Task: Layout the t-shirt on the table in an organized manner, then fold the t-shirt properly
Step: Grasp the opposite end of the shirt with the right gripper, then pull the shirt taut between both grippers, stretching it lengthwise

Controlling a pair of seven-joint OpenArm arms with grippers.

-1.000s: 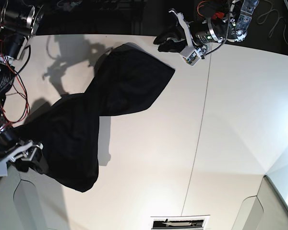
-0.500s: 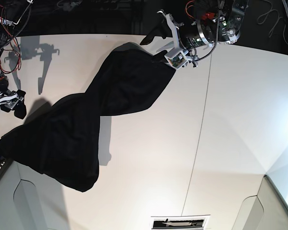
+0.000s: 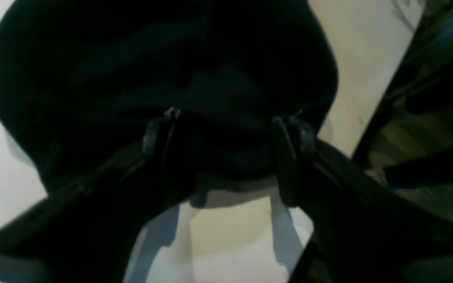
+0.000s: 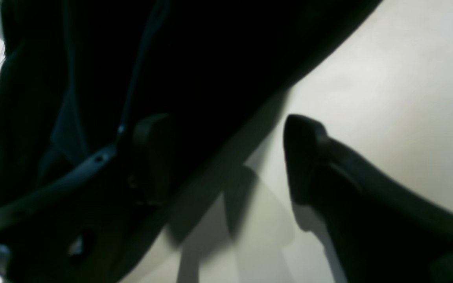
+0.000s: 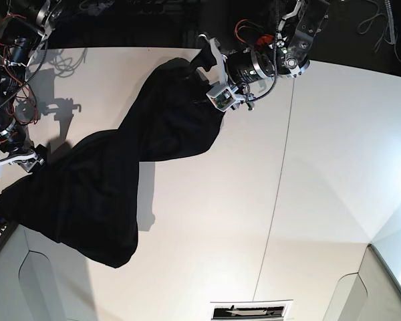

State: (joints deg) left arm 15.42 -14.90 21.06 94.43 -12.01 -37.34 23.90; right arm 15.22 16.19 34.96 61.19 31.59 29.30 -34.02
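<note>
— What do you have in the left wrist view?

— Your left gripper [image 3: 226, 157] stands with its jaws apart, the black t-shirt [image 3: 163, 70] bunched just ahead of the tips and between them. White table [image 3: 226, 239] shows under the jaws. You cannot tell whether cloth touches the pads.

— And the right wrist view?

— Your right gripper [image 4: 226, 157] is spread wide too. One finger sits over the t-shirt [image 4: 195, 51], the other over bare table [image 4: 387, 98]; the cloth's edge runs between them.

— The base view?

— The t-shirt [image 5: 120, 180] lies twisted on the table [image 5: 334, 174], plain black side up. Your left gripper [image 5: 212, 75] straddles its far end; your right gripper [image 5: 23, 160] is at its near, wider end.
</note>
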